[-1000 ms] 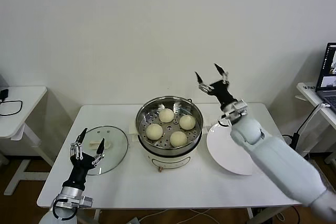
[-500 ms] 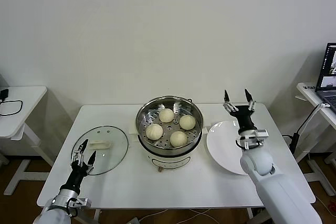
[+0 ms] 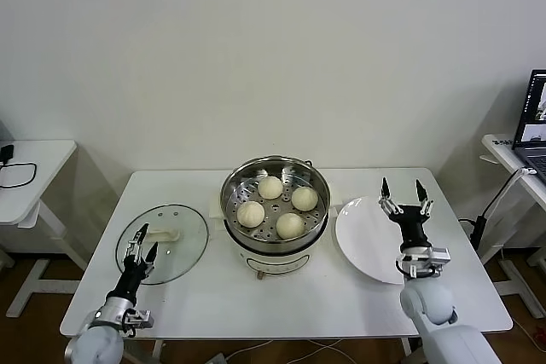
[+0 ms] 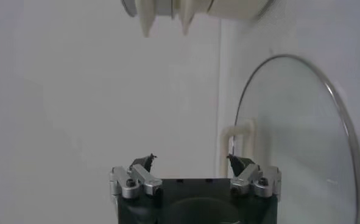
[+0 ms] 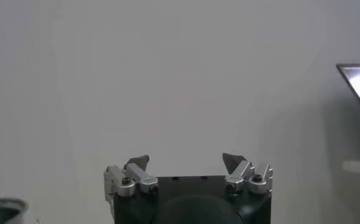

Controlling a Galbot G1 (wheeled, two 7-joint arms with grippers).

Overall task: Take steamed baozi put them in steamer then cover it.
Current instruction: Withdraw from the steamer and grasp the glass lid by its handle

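1. The left gripper (image 3: 141, 247) stood low at the front left of the white bench (image 3: 196, 296). Its jaws pointed up and were spread wide, and they held nothing.
2. Just behind this gripper, the cover (image 3: 175, 243) lay flat on the bench, to the left of the steamer. Its cream-white handle (image 3: 162, 234) was visible through the glass. In the left wrist view the metal rim of the cover (image 4: 301, 140) curved beside one finger of the gripper (image 4: 192, 161).
3. The steamer (image 3: 275, 210) stood in the middle of the bench, uncovered, on its white base with a knob at the front.
4. The four steamed baozi (image 3: 270, 187) were inside the steamer on the perforated tray, spaced apart from one another near the wall.
5. A flat white plate (image 3: 363, 245) lay to the right of the steamer, with nothing on it.
6. The right gripper (image 3: 405, 193) stood over the right edge of the plate, pointing up. Its jaws were wide apart and held nothing, as the right wrist view (image 5: 186, 161) also showed.
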